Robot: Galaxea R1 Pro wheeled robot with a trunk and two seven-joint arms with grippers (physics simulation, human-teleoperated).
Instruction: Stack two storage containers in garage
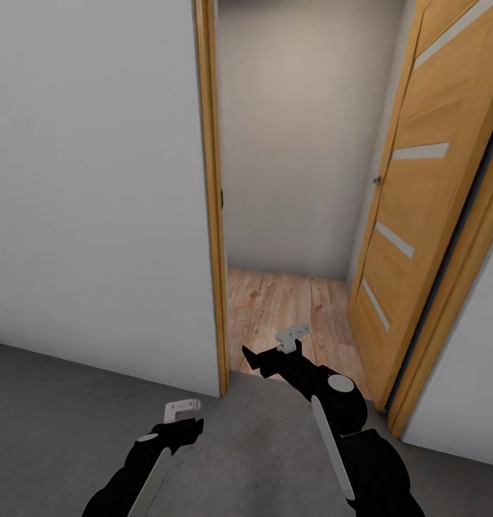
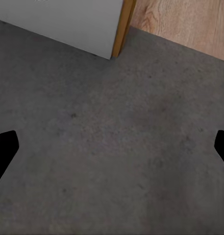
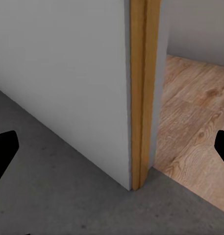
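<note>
Two empty tools, left tool point(image 1: 180, 411) and right tool point(image 1: 292, 337), over the floor point(image 1: 52, 424).

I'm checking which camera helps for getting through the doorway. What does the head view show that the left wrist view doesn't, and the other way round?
Head view alone: the open wooden door with its pale strips and knob, the far wall beyond the opening, both arms, the left gripper and the right gripper. Left wrist view alone: a close look at the mottled concrete floor below, with the dark tips of the left gripper's fingers at the picture's edges, set wide apart. Both: grey concrete, the white wall's corner, the wooden door frame and the light wood plank floor past it.
</note>
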